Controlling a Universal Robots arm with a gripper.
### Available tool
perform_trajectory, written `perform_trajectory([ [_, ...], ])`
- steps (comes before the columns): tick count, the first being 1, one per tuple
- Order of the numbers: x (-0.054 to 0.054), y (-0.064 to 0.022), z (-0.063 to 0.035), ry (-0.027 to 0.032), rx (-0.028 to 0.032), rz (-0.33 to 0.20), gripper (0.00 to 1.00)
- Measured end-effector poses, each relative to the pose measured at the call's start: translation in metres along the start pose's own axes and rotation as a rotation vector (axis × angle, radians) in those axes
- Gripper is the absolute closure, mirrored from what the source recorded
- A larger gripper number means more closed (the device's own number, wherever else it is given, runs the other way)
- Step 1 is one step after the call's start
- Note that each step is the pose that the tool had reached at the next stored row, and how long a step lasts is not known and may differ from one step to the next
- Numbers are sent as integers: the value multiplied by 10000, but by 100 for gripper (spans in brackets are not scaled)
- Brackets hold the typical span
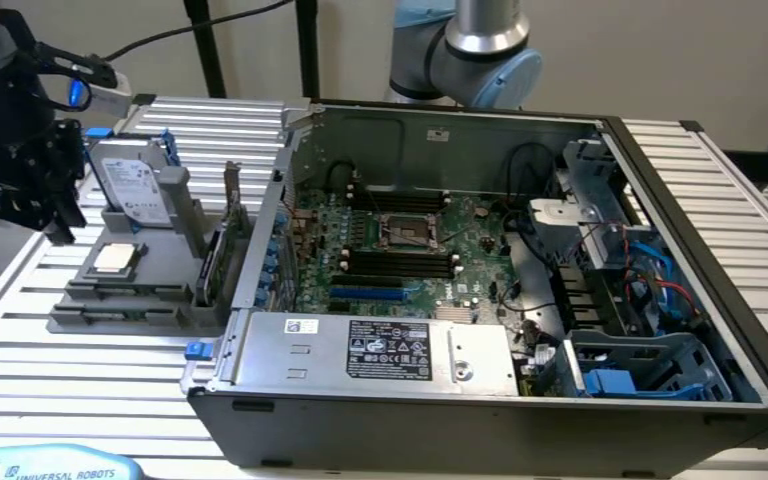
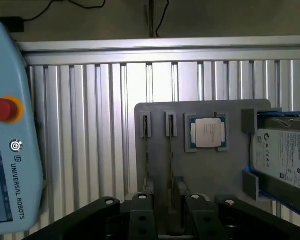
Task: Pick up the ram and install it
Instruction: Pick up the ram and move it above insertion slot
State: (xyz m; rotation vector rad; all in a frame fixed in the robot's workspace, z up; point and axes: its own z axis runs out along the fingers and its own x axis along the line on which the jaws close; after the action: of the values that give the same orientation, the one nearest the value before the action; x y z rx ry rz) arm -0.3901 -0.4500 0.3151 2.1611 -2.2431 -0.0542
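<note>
The ram (image 2: 170,160) stands on edge in a slot of the grey holder (image 2: 215,175), seen from above as a thin line next to the silver processor chip (image 2: 208,132). In the exterior view the ram (image 1: 209,265) stands upright beside a taller card with a metal bracket (image 1: 235,205). My gripper (image 2: 166,220) hovers over the holder, roughly in line with the ram's slot, fingers (image 2: 140,212) apart and holding nothing. In the exterior view the gripper (image 1: 45,215) hangs at the left, above the holder's outer side. The black memory slots (image 1: 398,262) lie on the motherboard inside the open case.
A hard drive (image 1: 137,185) leans in the holder behind the chip. The open computer case (image 1: 398,400) fills the exterior view's right, with its power supply (image 1: 384,350) in front. A light blue teach pendant (image 2: 10,150) lies on the slatted table near the holder.
</note>
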Motion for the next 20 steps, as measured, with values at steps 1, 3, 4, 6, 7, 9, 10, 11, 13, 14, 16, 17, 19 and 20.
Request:
perform_trajectory([
  [1, 9, -3, 19, 0, 0, -20, 69],
  [3, 24, -10, 54, 2, 1, -60, 69],
  [4, 30, -14, 73, 3, 1, -86, 69],
  [6, 43, -24, 108, 6, -1, -128, 69],
  [7, 49, -33, 126, 7, -2, -146, 69],
  [9, 62, -55, 162, 8, 0, -175, 69],
  [10, 69, -67, 179, 9, -1, -189, 69],
  [11, 75, -80, 197, 9, -1, -202, 69],
  [13, 86, -105, 231, 11, -2, -233, 69],
  [14, 92, -118, 249, 12, -2, -249, 69],
  [16, 103, -143, 284, 13, -2, -282, 69],
  [17, 108, -156, 303, 12, -1, -299, 69],
  [19, 120, -177, 338, 14, -2, -324, 69],
  [20, 126, -184, 356, 15, -1, -332, 69],
])
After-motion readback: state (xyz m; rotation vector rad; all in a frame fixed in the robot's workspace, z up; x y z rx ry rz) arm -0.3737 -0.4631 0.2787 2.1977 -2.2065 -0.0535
